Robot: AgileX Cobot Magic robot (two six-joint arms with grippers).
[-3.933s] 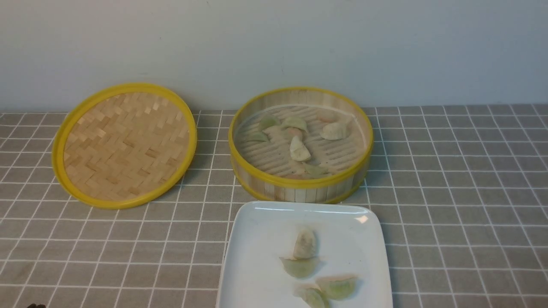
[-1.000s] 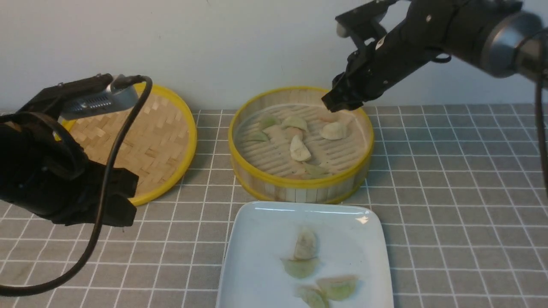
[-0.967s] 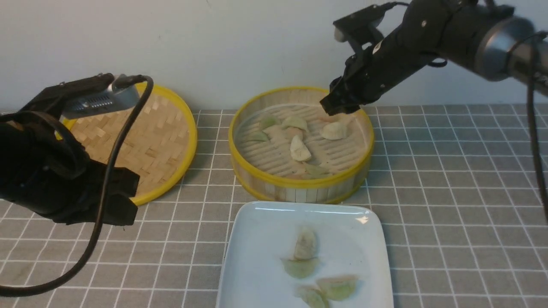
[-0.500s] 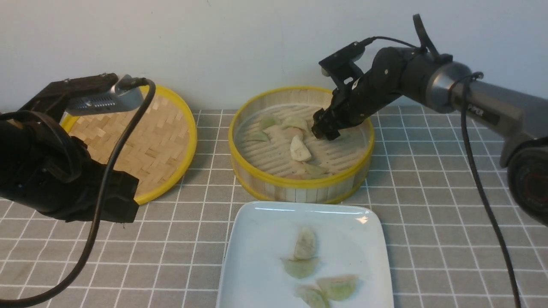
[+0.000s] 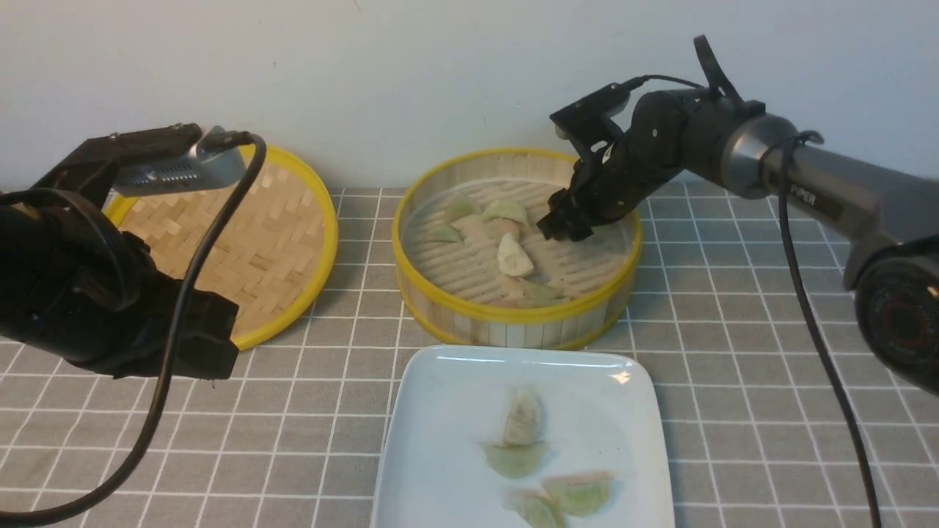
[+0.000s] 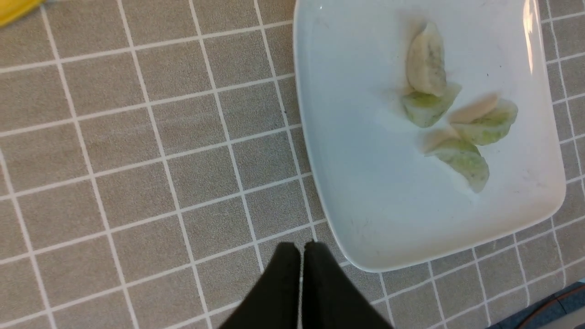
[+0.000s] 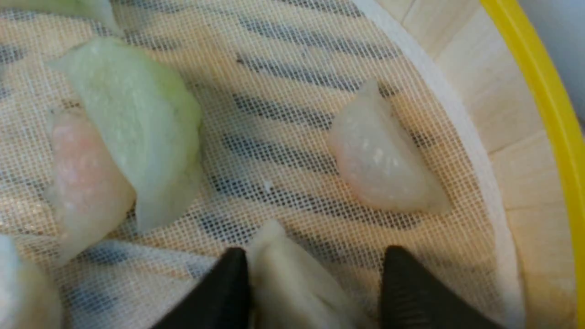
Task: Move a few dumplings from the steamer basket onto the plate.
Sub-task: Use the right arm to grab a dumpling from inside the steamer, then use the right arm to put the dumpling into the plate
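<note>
Fingers (image 7: 233, 278) of the right claw (image 7: 315, 253) are spread around a cream-white dumpling (image 7: 299, 288) inside the bamboo steamer basket (image 5: 513, 315); contact on one side seems likely, though the view is blurred. Other dumplings are scattered around it. Nearer, four dumplings are held by the white plate (image 5: 440, 440). The left claw (image 6: 301, 246) is pressed together, and the woven lid (image 5: 257, 242) is placed left of the basket.

One steamer basket (image 5: 513, 330), one lid (image 5: 249, 242), one plate (image 5: 440, 440) bearing one cream and three green dumplings (image 5: 579, 495).
</note>
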